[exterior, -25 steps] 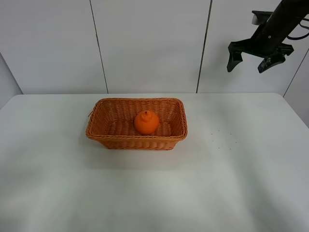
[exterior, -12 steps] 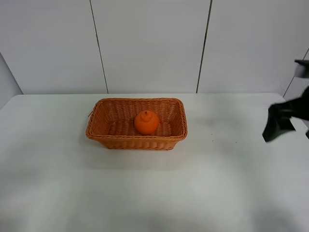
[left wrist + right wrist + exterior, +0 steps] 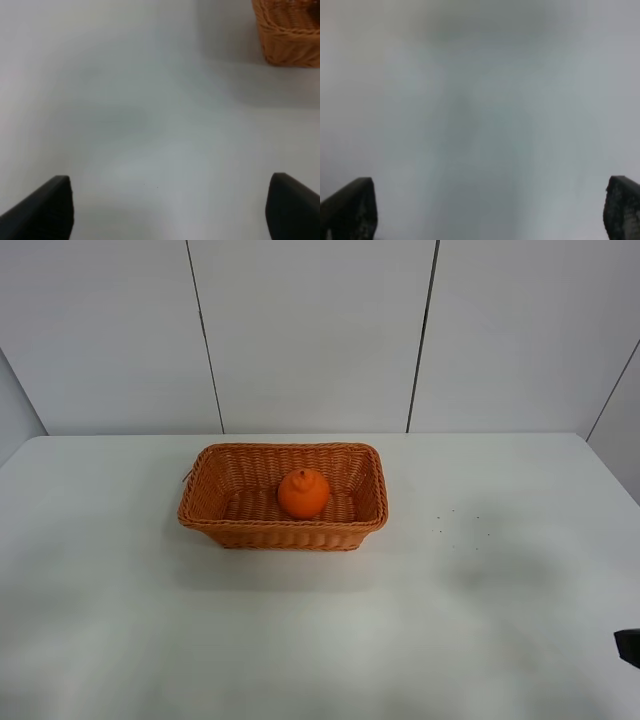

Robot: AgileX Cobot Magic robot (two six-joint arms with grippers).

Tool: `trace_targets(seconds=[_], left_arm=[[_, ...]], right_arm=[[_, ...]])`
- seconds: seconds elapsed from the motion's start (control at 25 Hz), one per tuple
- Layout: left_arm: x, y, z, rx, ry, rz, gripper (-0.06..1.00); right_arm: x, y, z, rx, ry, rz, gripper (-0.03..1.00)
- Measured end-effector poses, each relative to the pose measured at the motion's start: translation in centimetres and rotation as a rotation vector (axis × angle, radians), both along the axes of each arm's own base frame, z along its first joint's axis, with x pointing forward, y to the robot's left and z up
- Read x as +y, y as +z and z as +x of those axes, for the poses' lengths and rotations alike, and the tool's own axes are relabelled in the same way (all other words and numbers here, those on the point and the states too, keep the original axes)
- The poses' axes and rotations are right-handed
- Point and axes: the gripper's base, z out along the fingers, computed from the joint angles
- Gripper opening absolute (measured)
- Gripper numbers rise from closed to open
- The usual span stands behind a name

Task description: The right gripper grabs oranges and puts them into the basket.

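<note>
The orange (image 3: 303, 493) sits inside the wicker basket (image 3: 215, 520) at the middle of the white table in the exterior high view. A corner of the basket (image 3: 290, 30) also shows in the left wrist view. My right gripper (image 3: 490, 215) is open and empty, its two fingertips (image 3: 350, 210) far apart over blurred bare table. In the exterior high view only a black tip of the right arm (image 3: 629, 645) shows at the right edge. My left gripper (image 3: 167, 210) is open and empty over bare table, away from the basket.
The white table (image 3: 320, 640) ends at a panelled wall at the back. A few tiny dark specks (image 3: 455, 522) lie on the table to the right of the basket.
My right arm has dropped from high at the back right, down along the right edge, and has almost left the exterior high view. The orange and the basket have not moved.
</note>
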Motion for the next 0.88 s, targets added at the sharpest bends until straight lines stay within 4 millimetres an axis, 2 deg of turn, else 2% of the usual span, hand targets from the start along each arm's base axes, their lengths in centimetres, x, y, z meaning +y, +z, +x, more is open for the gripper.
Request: trace_targets(seconds=[0.12,0.44,0.88], left_arm=[[0.0,0.0,0.0,0.0,0.0,0.0,0.88],[0.0,0.0,0.0,0.0,0.0,0.0,0.88],[0.0,0.0,0.0,0.0,0.0,0.0,0.88]], right_arm=[[-0.1,0.7,-2.3,-0.161,-0.011,0.005,0.69],[-0.2,1.3,-6.7,-0.44,-0.016,0.013,0.69],[-0.3,1.2,-6.9,-0.454,-0.019,0.011,0.69]])
